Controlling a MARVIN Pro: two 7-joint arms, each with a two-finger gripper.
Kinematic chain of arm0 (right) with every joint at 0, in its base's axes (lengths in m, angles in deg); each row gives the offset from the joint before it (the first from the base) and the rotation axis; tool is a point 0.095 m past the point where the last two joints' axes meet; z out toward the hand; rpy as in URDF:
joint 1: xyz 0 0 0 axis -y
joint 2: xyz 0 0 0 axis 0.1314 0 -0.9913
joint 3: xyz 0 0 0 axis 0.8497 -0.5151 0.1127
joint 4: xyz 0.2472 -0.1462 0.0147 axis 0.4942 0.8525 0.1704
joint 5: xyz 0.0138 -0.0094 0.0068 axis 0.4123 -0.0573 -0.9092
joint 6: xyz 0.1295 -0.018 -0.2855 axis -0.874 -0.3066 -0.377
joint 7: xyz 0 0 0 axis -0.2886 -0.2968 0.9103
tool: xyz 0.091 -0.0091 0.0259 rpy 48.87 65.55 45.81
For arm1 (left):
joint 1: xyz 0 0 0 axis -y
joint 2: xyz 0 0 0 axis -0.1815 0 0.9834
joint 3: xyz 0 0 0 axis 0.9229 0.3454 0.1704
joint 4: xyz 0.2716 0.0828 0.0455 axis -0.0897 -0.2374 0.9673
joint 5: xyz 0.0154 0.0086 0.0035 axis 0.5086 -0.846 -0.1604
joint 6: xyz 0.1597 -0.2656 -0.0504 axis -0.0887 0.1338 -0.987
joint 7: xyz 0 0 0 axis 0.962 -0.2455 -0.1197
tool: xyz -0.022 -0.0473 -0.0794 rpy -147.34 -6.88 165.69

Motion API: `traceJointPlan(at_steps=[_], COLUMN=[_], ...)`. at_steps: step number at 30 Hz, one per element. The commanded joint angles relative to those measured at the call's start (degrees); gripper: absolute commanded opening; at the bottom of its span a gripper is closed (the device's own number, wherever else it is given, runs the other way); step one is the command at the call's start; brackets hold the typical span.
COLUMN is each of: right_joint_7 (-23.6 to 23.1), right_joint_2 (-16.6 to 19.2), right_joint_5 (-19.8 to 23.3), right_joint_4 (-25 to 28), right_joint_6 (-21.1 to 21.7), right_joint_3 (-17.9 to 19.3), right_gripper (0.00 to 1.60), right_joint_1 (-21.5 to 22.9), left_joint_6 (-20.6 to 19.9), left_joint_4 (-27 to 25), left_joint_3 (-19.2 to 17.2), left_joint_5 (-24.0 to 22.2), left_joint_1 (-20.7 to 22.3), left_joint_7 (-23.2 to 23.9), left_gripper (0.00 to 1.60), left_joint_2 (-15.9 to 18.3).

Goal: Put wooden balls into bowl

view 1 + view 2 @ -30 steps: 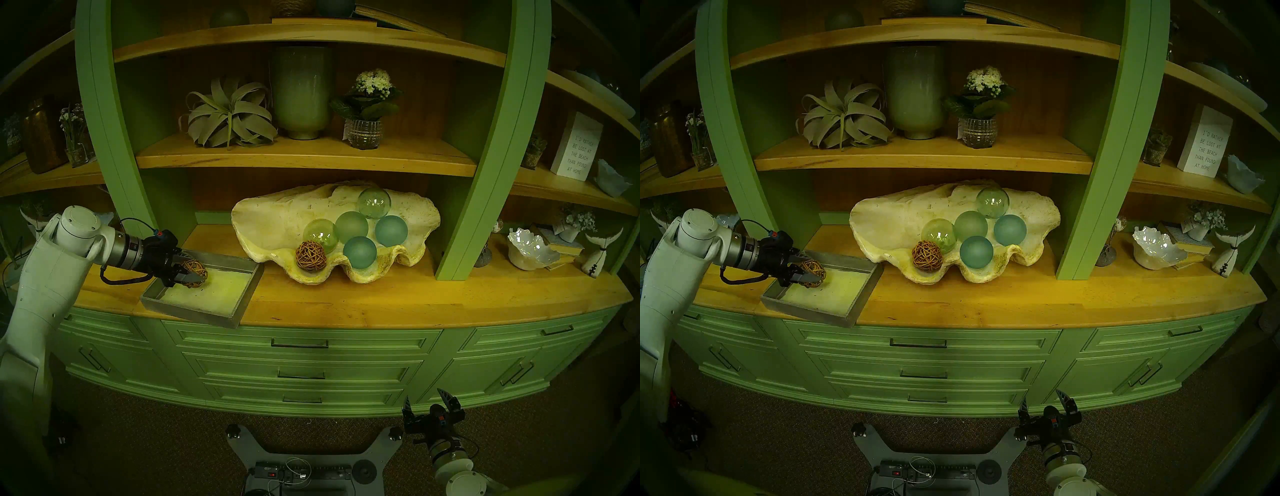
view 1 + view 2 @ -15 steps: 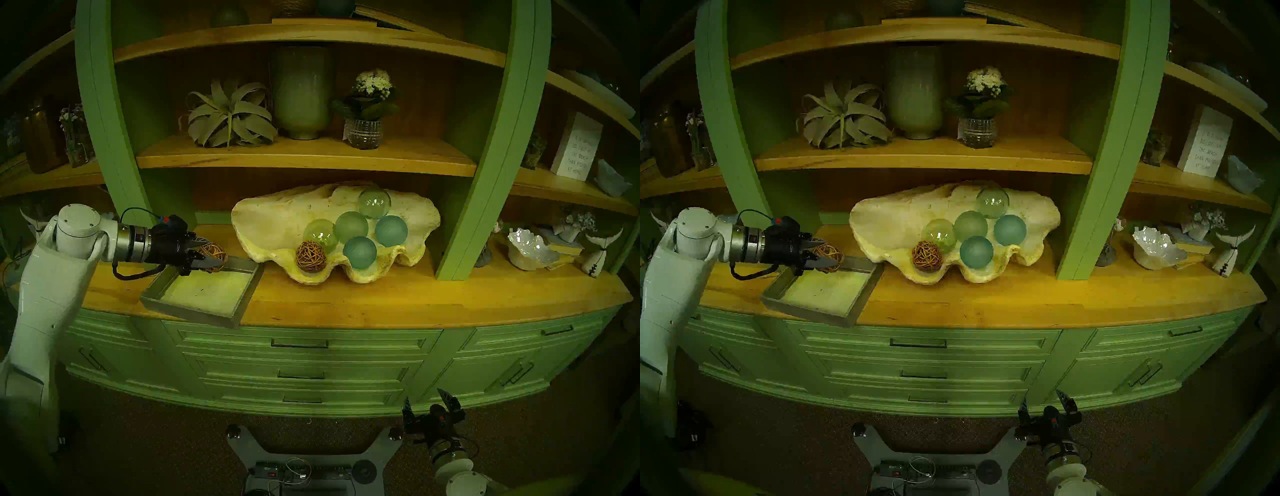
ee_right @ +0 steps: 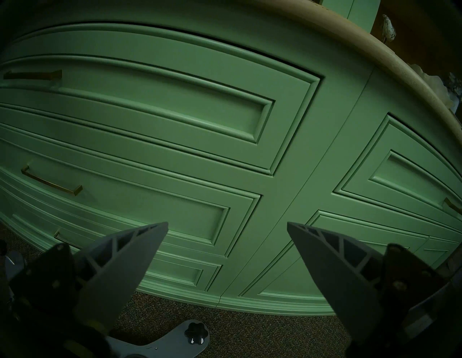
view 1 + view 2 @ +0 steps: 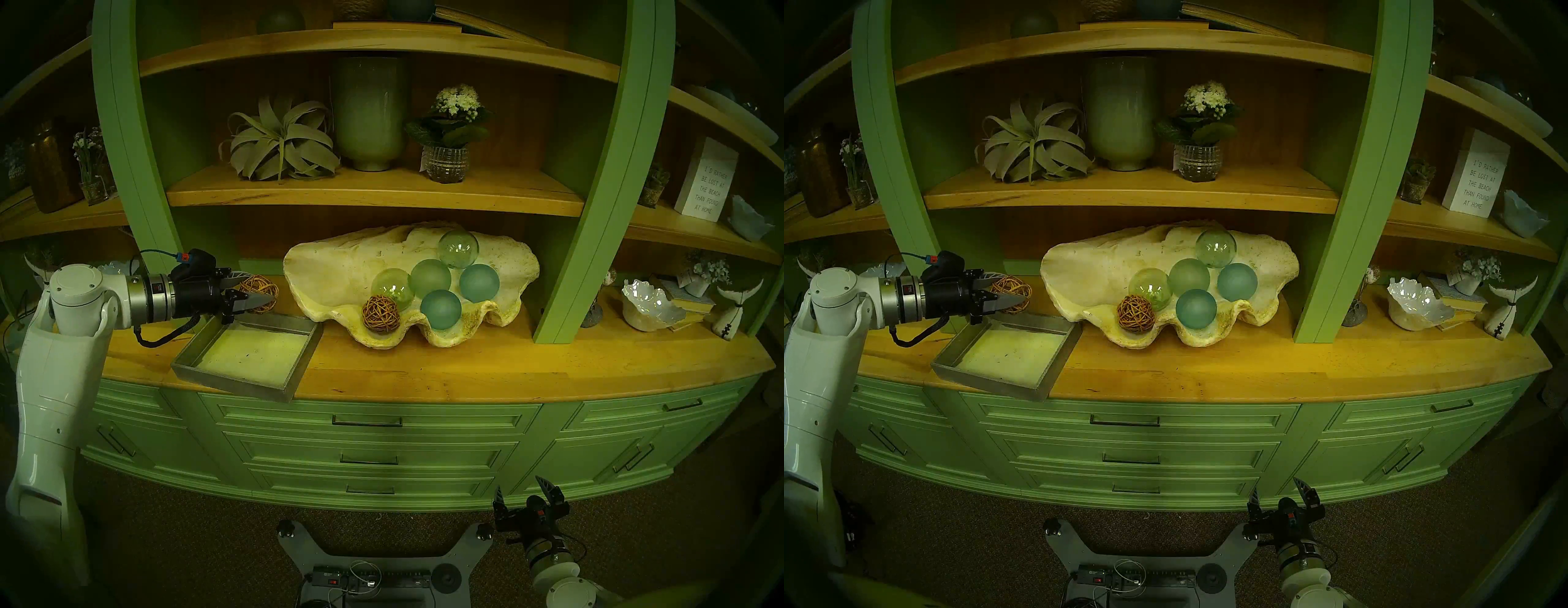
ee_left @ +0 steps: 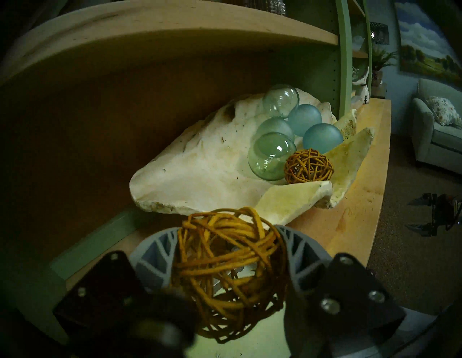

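Rattan in the grip: my left gripper (image 4: 254, 293) is clamped on one woven wooden ball (image 4: 259, 293), its two ribbed fingers (image 5: 160, 255) pinching the sides, and it holds the ball in the air above the far edge of the grey tray (image 4: 237, 378), near the left lip of the clam-shell bowl (image 4: 322, 271). I read the height as deliberate: the ball must clear both the tray wall and the bowl's raised, wavy rim before it can go in. The other wooden ball (image 4: 381, 314) already sits in the bowl's front trough, touching a clear glass sphere (image 4: 392, 288), with four more glass spheres (image 4: 441, 309) crowded to the right. That leaves the bowl's left half bare, which I judge the safest place to drop. Overhead, the wooden shelf (image 4: 373, 197) caps the bay and a green post (image 4: 144, 178) stands just behind my wrist, so the open path runs sideways and low. My right gripper (image 4: 1282, 496) hangs open and empty by the drawers (image 3: 155, 120).
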Motion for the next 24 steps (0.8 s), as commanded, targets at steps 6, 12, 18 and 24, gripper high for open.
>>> traceJointPlan(at_steps=[6, 12, 18, 24], right_joint_7=[0.06, 0.06, 0.06, 0.06], right_joint_2=[0.02, 0.02, 0.02, 0.0], right_joint_5=[-0.03, -0.03, -0.03, -0.04], right_joint_4=[1.32, 1.34, 1.32, 1.25], right_joint_6=[-0.24, -0.23, -0.24, -0.27], right_joint_3=[0.09, 0.09, 0.09, 0.08], right_gripper=[1.6, 1.6, 1.6, 1.6], right_joint_1=[0.06, 0.04, 0.05, 0.1], left_joint_6=[3.23, 4.53, 6.46, 7.08], left_joint_4=[-3.12, -0.82, 1.82, 3.48], left_joint_3=[-0.74, 1.26, 4.99, 8.1], left_joint_5=[-4.84, -4.4, -3.06, -2.43], left_joint_1=[2.31, 5.19, 8.51, 11.05], left_joint_7=[-1.24, -3.12, -4.9, -6.68], left_gripper=[0.0, 0.0, 0.0, 0.0], left_joint_2=[-6.9, -8.91, -10.5, -11.49])
